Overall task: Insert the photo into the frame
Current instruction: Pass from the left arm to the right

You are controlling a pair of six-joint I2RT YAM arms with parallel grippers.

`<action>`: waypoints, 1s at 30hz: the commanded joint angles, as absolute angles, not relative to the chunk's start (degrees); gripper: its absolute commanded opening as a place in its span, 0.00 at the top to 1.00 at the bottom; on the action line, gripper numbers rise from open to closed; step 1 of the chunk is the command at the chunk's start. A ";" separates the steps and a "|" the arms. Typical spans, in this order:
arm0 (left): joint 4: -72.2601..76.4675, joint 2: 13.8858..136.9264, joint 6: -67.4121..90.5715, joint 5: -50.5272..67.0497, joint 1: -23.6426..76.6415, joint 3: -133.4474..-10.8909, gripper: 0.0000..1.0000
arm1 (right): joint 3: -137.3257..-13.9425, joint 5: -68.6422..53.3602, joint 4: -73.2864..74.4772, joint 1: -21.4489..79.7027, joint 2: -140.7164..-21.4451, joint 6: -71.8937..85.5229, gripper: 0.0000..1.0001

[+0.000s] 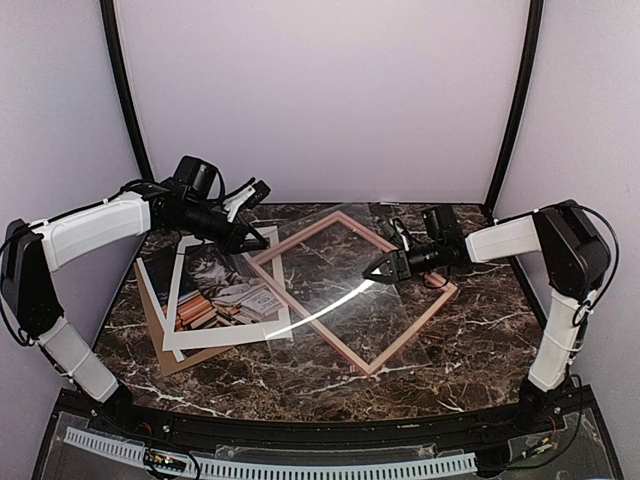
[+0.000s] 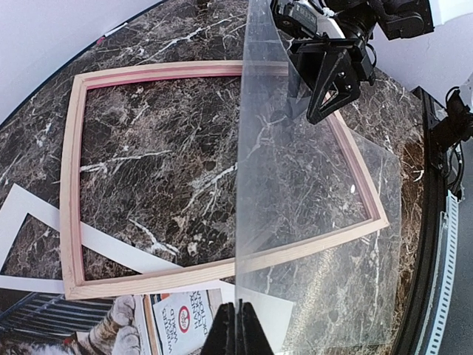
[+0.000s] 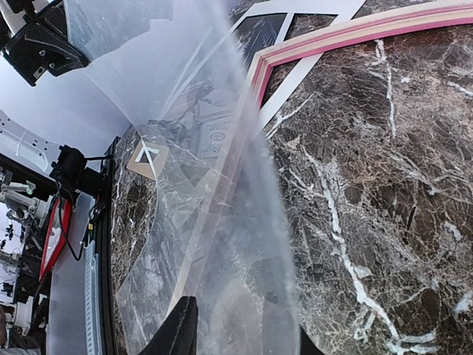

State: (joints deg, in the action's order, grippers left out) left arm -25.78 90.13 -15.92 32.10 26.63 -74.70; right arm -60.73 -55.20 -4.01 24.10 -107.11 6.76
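Clear sheet (image 1: pixel 340 270) bowed over frame (image 1: pixel 415 328) on bench (image 1: pixel 480 350) | left pincer (image 2: pixel 236 329) clenched on sheet's 10 o'clock edge | right pincer (image 1: pixel 380 272) straddles its 3 o'clock edge, grip unclear | photo (image 1: pixel 225 295) flat under mat (image 1: pixel 225 337), 9 o'clock of frame, 7 o'clock of left pincer, long axis 12–6 | left arm nearer

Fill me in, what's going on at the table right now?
Both arms are handling a clear plastic sheet over the pink frame. The left gripper is shut on one edge, holding it up. The right gripper has its fingers apart around the opposite edge. The cat photo lies off to the left with the white mat, outside the frame, so it is not in yet.
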 commanded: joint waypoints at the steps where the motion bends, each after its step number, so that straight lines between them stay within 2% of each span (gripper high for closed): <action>1: -24.07 89.70 -14.36 34.20 25.75 -74.23 1.00 | -60.58 -57.38 -7.73 23.91 -105.34 8.18 0.69; 11: -24.18 91.26 -12.14 35.29 24.39 -74.79 1.00 | -59.40 -58.60 -9.50 23.48 -105.32 9.56 0.80; 13: -24.40 91.69 -11.80 35.14 24.10 -74.92 1.00 | -58.50 -59.19 -11.50 23.14 -105.06 10.72 0.85; 16: -24.36 92.00 -10.69 35.42 23.64 -75.03 1.00 | -58.23 -59.36 -12.09 22.66 -104.84 11.40 0.98; 20: -23.54 92.16 -9.53 35.46 23.38 -74.95 1.00 | -57.47 -59.46 -13.92 21.88 -103.41 13.68 1.00; 24: -20.18 90.99 -6.81 33.80 23.25 -74.06 0.85 | -57.72 -60.12 -14.27 21.30 -101.33 15.37 1.00; 26: -17.72 89.97 -4.91 32.59 23.21 -72.89 0.72 | -57.82 -60.18 -14.32 20.94 -99.97 16.22 1.00; 27: -15.83 89.18 -4.25 32.03 23.09 -71.75 0.61 | -57.83 -60.22 -14.34 20.81 -99.23 16.96 1.00; 28: -14.95 88.41 -2.80 30.73 23.02 -71.16 0.56 | -58.08 -60.09 -14.06 20.64 -98.61 17.42 1.00; 29: -13.19 88.02 -2.15 30.26 22.85 -69.82 0.46 | -58.42 -60.01 -13.38 20.39 -97.99 17.64 1.00; 30: -12.35 87.31 -0.84 29.32 22.76 -69.14 0.41 | -58.84 -60.02 -12.37 20.13 -97.30 17.74 1.00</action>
State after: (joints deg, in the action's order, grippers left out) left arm -18.04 91.72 -5.96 32.42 23.38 -72.42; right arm -57.89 -59.59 -10.85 21.12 -100.99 15.51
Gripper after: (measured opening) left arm 0.494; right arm 0.006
